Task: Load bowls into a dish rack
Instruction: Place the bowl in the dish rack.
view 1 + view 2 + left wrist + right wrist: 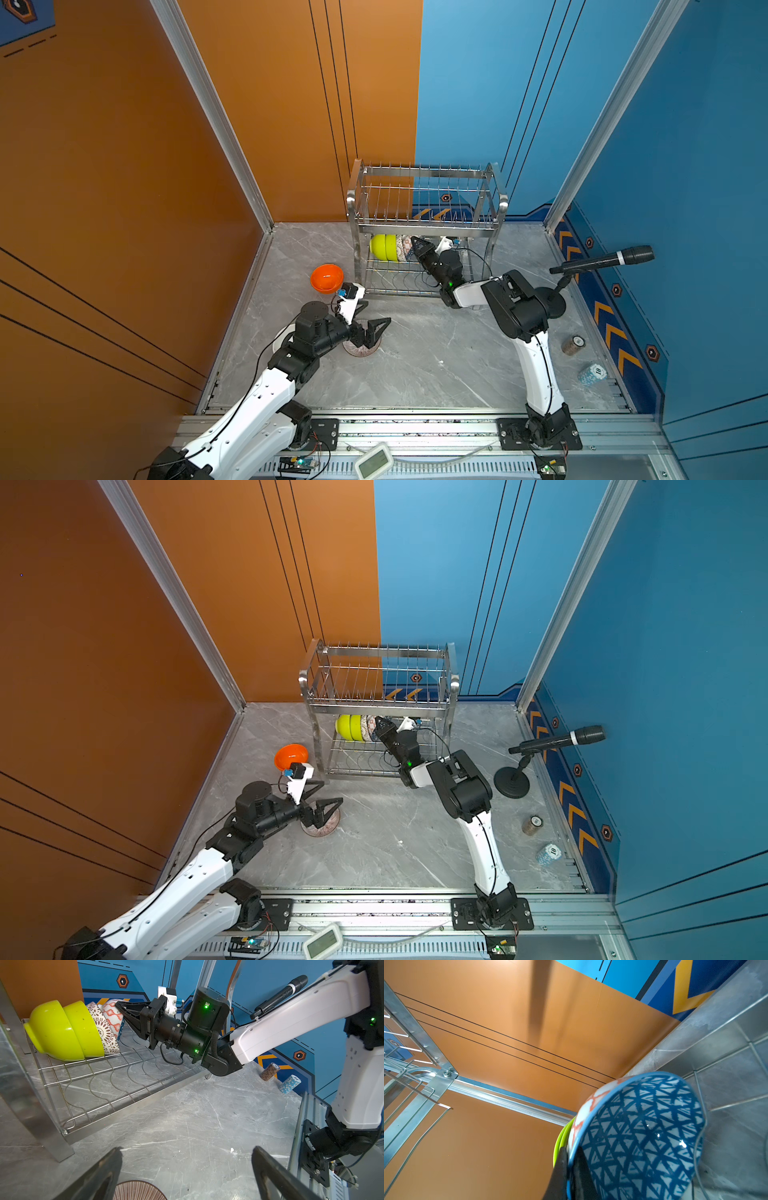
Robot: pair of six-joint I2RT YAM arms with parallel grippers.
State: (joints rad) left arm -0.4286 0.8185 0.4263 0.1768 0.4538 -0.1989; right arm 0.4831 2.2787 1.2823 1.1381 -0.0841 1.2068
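The dish rack [424, 226] stands at twelve o'clock on the table [415, 374]. On its bottom shelf, at the nine o'clock end, two green bowls [380, 247] and some patterned ones lean in a row. The right gripper [570, 1169] pinches the rim of the blue triangle bowl [643, 1136] there. The left gripper [372, 316] is spread wide over the stripy bowl [363, 349], at seven o'clock from the rack. The orange bowl [327, 277] sits at eight o'clock.
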